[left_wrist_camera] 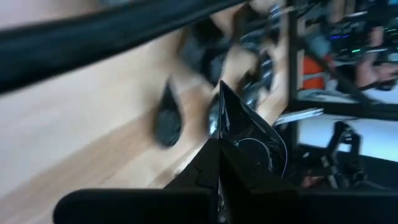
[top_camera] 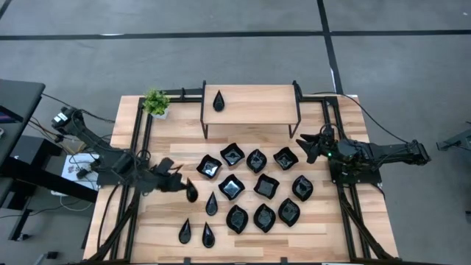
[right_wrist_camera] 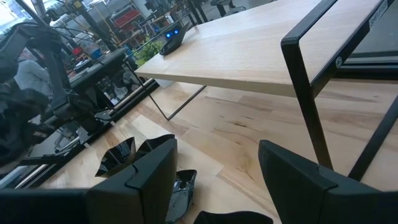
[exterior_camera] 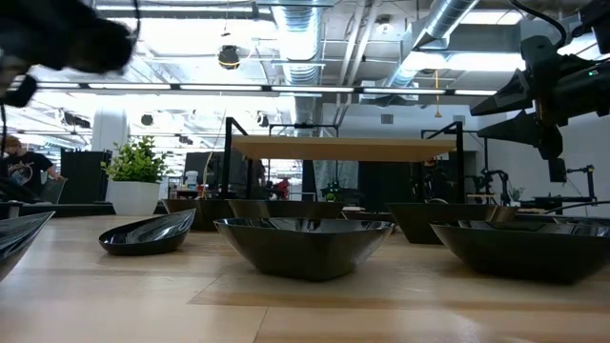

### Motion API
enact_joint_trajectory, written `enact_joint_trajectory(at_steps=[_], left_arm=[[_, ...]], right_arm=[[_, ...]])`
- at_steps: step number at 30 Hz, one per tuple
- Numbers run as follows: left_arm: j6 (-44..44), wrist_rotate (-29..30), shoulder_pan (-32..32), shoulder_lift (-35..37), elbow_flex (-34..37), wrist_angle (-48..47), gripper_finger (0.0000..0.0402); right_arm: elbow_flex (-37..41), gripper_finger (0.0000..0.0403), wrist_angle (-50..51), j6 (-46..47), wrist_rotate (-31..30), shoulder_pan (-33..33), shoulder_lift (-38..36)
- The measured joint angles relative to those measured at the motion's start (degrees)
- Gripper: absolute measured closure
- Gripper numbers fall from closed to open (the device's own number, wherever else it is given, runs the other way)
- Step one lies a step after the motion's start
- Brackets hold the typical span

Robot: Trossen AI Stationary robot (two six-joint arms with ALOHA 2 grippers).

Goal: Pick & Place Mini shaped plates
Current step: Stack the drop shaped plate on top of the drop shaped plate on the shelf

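Observation:
Several glossy black mini shaped plates lie on the wooden table (top_camera: 331, 235): wavy-edged squares (top_camera: 231, 187), leaf-like ovals (top_camera: 264, 217) and teardrops (top_camera: 212, 204). One teardrop (top_camera: 218, 101) lies on the raised wooden shelf (top_camera: 257, 110) at the far side. At the left of the table, my left gripper (top_camera: 180, 185) is shut on another teardrop plate (top_camera: 192, 193). My right gripper (top_camera: 303, 147) waits open at the right, near the shelf's right leg, with nothing between its fingers (right_wrist_camera: 149, 174). My left gripper pinches the teardrop plate's rim between its two fingers. The plate sticks out ahead of the fingers. It looks clear of the table.
A small green plant (top_camera: 156, 103) in a white pot stands at the far left corner. Black frame rails (top_camera: 140, 140) run along both sides of the table. The shelf's thin black legs (right_wrist_camera: 311, 124) stand close in front of my right gripper. Bare wood lies at the near left.

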State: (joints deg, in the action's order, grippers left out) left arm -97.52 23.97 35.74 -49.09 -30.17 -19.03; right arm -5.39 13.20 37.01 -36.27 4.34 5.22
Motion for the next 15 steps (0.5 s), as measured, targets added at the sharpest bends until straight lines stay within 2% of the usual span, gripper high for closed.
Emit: enact_joint_trajectory(at_steps=[8, 15], left_arm=[[16.93, -0.66, -12.21, -0.14, 0.0, 12.02, 0.0398], [30.29, -5.74, -22.33, -0.19, 0.0, 21.09, 0.0398]], right_arm=[[0.0, 0.0182, 0.01, 0.0, 0.0, 0.0, -0.01], [0.01, 0.0182, 0.01, -0.02, 0.0, 0.0, -0.01]])
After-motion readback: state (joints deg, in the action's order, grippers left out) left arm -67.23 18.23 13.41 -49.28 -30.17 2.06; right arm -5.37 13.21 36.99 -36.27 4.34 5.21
